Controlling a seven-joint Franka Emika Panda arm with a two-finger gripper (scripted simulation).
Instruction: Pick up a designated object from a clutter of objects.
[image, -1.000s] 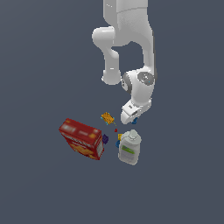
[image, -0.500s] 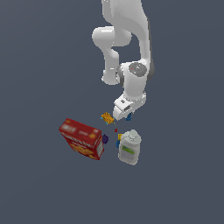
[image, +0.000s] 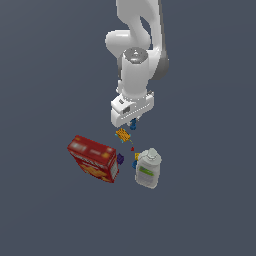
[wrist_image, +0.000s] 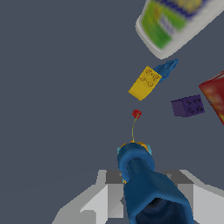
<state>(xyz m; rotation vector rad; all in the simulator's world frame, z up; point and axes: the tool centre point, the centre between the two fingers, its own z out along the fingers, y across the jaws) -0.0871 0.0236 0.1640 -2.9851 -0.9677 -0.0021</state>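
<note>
My gripper (image: 132, 122) is shut on the designated object (image: 133, 124), a dark blue elongated piece with a knobby end. In the wrist view that designated object (wrist_image: 142, 175) fills the gap between the grey fingers (wrist_image: 105, 199) of the gripper (wrist_image: 144, 192). It hangs just above the orange-yellow checkered piece (image: 123, 134). The rest of the clutter lies beyond: a red cracker box (image: 93, 158), a white bottle (image: 148, 169) with a green label, a purple piece (image: 120, 158) and a tiny red piece (image: 132, 148).
In the wrist view a yellow block (wrist_image: 145, 82) with a lighter blue piece (wrist_image: 166, 68) lies beside the bottle (wrist_image: 175, 24). The purple piece (wrist_image: 187, 106) sits next to the box (wrist_image: 214, 92). The red piece (wrist_image: 136, 113) is nearest the held object. Dark grey floor surrounds everything.
The arm has swung toward the exterior view's left and the wrist has turned. The gripper now hangs over the orange-yellow checkered piece.
</note>
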